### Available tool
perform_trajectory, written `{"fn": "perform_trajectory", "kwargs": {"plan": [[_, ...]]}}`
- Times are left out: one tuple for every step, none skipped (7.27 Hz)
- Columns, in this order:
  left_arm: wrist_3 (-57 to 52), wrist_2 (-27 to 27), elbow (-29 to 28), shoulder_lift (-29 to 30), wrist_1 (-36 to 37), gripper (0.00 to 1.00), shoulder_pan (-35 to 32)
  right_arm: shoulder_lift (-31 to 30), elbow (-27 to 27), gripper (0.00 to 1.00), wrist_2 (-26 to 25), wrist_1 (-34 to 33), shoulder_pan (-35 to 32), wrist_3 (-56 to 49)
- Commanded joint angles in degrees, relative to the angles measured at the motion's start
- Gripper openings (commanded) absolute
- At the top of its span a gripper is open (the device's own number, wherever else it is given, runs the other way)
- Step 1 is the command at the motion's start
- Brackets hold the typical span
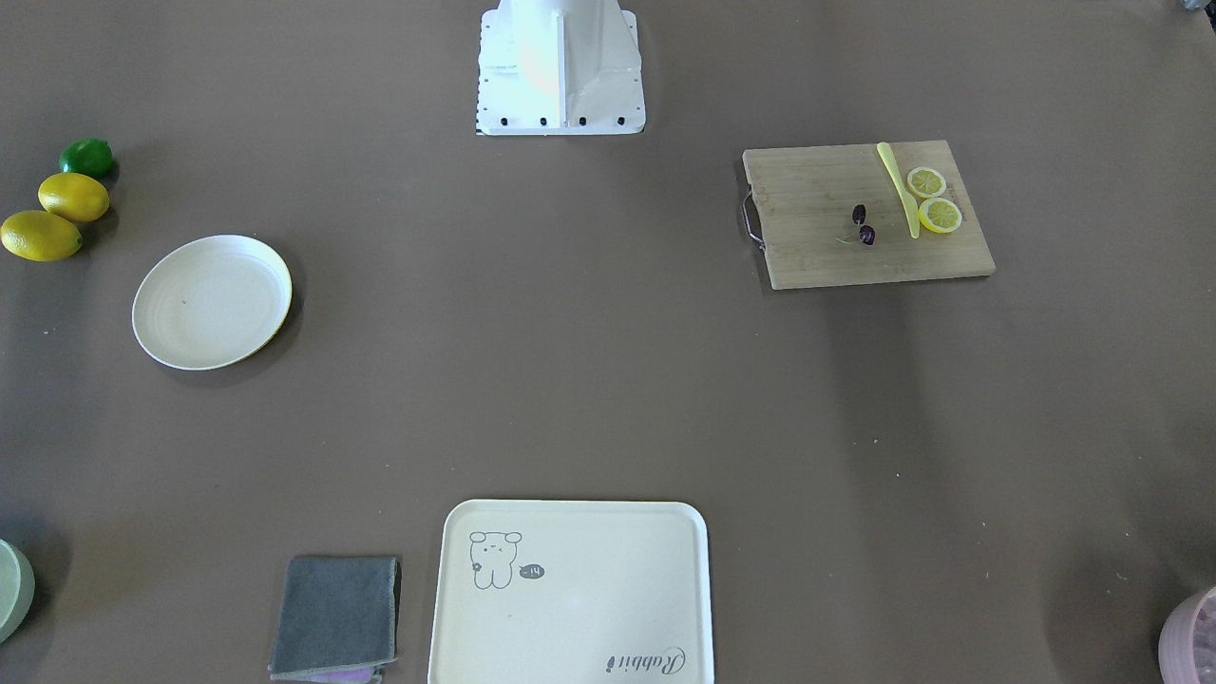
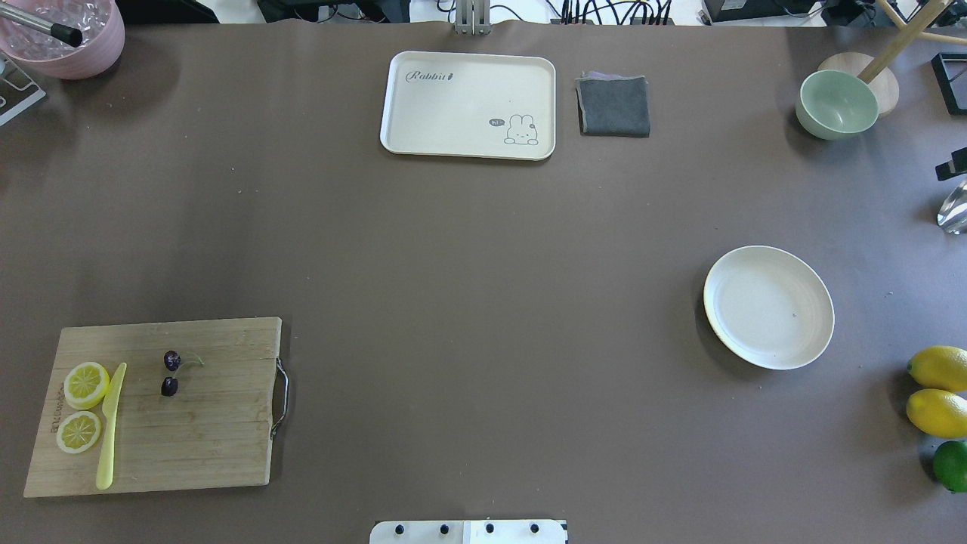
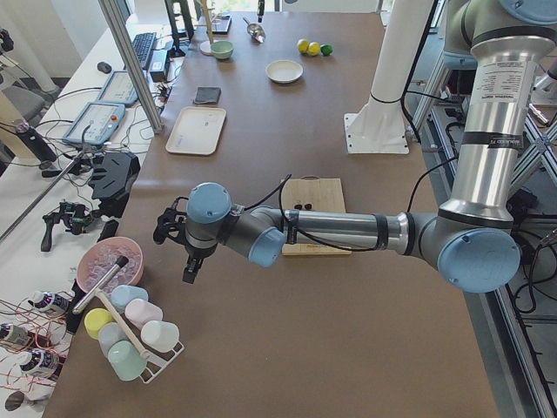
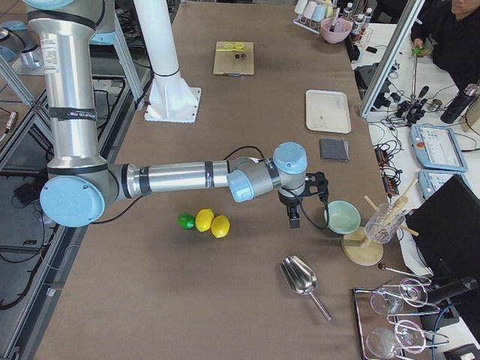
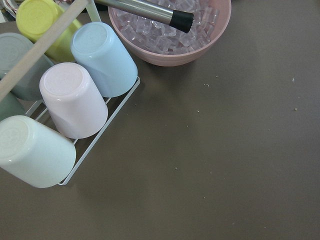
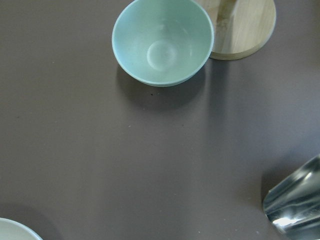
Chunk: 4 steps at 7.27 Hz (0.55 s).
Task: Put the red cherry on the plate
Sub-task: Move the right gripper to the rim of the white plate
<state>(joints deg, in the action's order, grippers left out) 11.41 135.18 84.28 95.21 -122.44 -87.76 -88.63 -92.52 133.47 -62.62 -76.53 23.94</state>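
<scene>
The red cherry (image 2: 171, 373) is a dark maroon pair lying on a wooden cutting board (image 2: 204, 446) at the table's left side, also seen in the front view (image 1: 863, 224). The cream plate (image 2: 768, 307) sits bare on the right side of the table (image 1: 211, 302). My left gripper (image 3: 190, 266) hangs over the table's far left end near a cup rack, well away from the board. My right gripper (image 4: 294, 217) hovers beside a green bowl, past the plate. Neither wrist view shows its fingers, so I cannot tell whether either gripper is open or shut.
Two lemon slices (image 2: 83, 404) and a yellow knife (image 2: 110, 423) share the board. A cream tray (image 2: 468, 106) and grey cloth (image 2: 613, 106) lie at the far edge. Lemons and a lime (image 2: 948, 462), a green bowl (image 6: 162, 42), a pink ice bowl (image 5: 170, 35) and cups (image 5: 75, 100) line the ends.
</scene>
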Motion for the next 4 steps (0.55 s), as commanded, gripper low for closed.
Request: {"fn": "perform_trajectory", "kwargs": {"plan": [[3.3, -0.3, -4.7, -2.4, -13.1, 0.98, 0.5, 0.3, 0.2, 1.00, -5.1, 12.8, 11.2, 14.2], [5.7, -0.2, -4.9, -2.2, -13.3, 0.98, 0.5, 0.4, 0.2, 1.00, -10.6, 17.8, 16.8, 20.6], [6.0, -0.2, -5.1, -2.0, -12.9, 0.98, 0.5, 0.4, 0.1, 1.00, -13.4, 21.4, 21.5, 25.6], [8.2, -0.3, -5.3, -1.5, -12.6, 0.98, 0.7, 0.1, 0.1, 1.00, -15.9, 23.7, 24.6, 28.9]]}}
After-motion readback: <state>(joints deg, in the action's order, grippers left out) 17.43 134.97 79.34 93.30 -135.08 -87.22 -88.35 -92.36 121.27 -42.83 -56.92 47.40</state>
